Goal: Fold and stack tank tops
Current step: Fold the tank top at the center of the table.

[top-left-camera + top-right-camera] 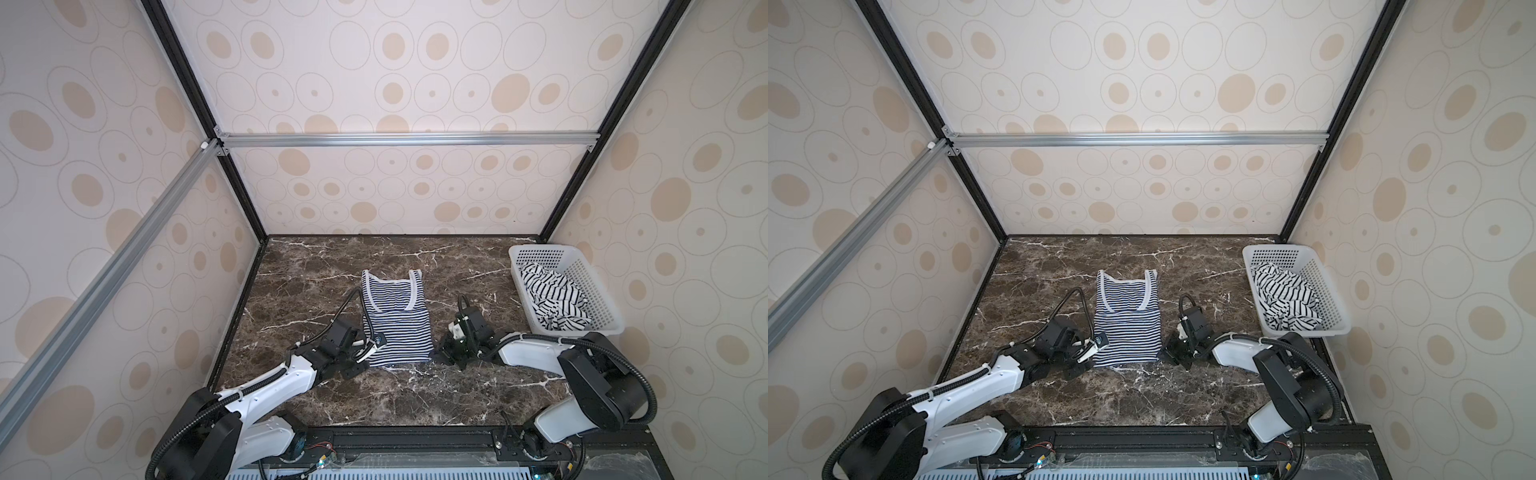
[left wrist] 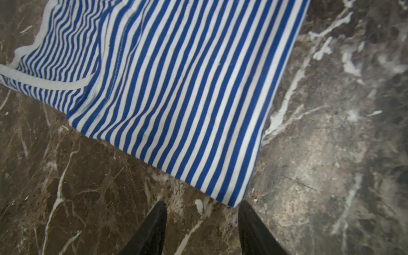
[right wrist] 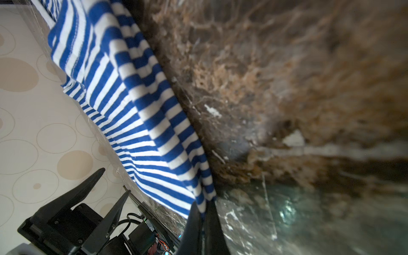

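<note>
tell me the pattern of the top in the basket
White top with black stripes, clearest in a top view.

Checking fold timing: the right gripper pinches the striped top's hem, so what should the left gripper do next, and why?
Probably ease the left gripper forward and close on the near hem corner of the navy-striped tank top. Its jaws stand open at that corner, not yet around it, while the right gripper is shut on the other.
</note>
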Action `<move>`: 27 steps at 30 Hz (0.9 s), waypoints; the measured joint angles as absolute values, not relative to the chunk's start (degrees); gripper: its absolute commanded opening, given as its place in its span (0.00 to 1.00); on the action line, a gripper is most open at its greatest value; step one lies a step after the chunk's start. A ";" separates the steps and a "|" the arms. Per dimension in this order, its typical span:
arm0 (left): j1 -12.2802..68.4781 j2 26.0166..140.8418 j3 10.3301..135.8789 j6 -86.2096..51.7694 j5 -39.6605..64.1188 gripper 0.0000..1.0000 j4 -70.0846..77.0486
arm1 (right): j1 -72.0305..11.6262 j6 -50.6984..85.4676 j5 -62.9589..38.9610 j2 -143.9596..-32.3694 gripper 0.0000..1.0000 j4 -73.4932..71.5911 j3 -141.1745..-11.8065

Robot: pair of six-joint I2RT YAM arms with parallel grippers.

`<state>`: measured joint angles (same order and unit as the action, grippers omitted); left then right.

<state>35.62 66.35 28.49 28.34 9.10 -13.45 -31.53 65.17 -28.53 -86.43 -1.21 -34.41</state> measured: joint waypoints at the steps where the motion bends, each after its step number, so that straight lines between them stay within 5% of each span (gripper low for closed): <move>1: 36.12 66.54 28.56 28.38 9.34 0.53 -13.67 | -31.53 64.99 -28.56 -85.97 0.00 -0.30 -35.11; 12: 38.35 71.55 29.54 28.84 10.72 0.48 -12.97 | -31.57 63.55 -28.91 -84.33 0.00 3.42 -38.46; 27: 38.44 75.77 30.26 29.85 10.35 0.24 -11.44 | -31.62 63.33 -29.54 -84.33 0.00 5.19 -40.47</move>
<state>38.44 75.77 30.26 29.85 10.35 -11.44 -31.62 63.33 -29.54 -84.33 5.19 -40.47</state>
